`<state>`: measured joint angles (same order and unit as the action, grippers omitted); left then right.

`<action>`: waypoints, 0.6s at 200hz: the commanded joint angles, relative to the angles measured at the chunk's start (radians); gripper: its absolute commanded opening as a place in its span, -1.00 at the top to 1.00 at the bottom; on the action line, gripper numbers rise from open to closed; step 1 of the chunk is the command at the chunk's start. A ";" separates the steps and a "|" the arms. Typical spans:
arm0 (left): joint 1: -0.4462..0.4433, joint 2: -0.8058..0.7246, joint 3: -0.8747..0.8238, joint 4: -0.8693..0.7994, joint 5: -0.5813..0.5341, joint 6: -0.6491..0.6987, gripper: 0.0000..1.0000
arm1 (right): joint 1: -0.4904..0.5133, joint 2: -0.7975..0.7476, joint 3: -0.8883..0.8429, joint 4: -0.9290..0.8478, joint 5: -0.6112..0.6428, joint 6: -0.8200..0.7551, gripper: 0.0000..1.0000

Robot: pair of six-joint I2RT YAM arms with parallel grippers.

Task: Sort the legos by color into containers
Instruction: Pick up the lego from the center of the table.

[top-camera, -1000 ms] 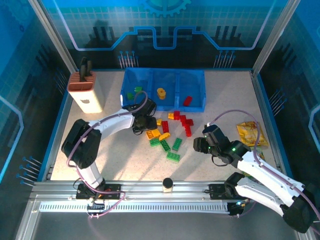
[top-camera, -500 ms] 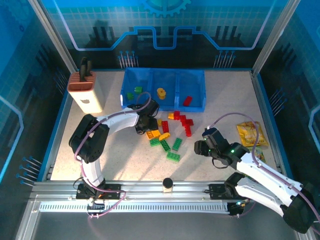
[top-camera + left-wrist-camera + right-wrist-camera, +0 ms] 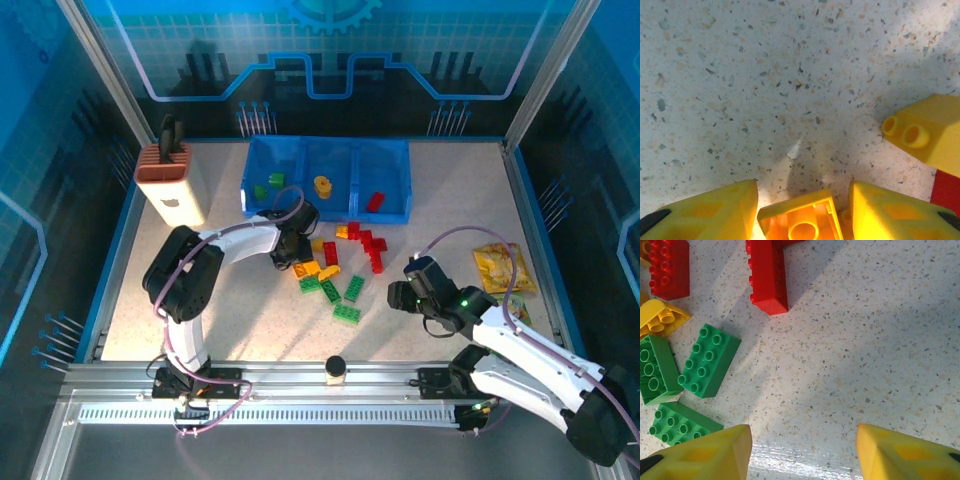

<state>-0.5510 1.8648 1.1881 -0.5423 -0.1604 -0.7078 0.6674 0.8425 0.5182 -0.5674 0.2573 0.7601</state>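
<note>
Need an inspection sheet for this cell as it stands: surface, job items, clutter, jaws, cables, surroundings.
Surface: speckled table, no spills seen.
Job's things: legos mostly piled loose in front of the tray; green in its left bin, yellow-orange in the middle, red on the right.
Clutter: snack packet at right; brown-and-white block at far left.
Grippers: left gripper jaws straddle an upturned orange brick, grip unclear; right gripper open over bare table.
Cables: left cable loops up by the tray; right cable arcs near the packet.
Surroundings: blue-lit enclosure walls; metal rail at near edge.
</note>
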 commanded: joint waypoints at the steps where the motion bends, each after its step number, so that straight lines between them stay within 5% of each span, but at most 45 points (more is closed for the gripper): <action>1: 0.006 0.034 0.001 -0.026 -0.014 -0.004 0.04 | 0.013 -0.002 -0.014 0.012 0.003 0.018 -0.17; 49: 0.010 0.027 0.048 -0.050 -0.030 0.014 0.43 | 0.013 -0.010 -0.021 0.007 0.007 0.019 -0.17; 120: 0.018 -0.022 0.306 -0.129 -0.041 0.108 0.44 | 0.014 -0.030 -0.038 0.000 0.002 0.029 -0.17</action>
<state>-0.5434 1.8839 1.3727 -0.6277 -0.1799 -0.6685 0.6674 0.8295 0.5011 -0.5644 0.2569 0.7639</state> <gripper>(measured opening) 0.319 0.585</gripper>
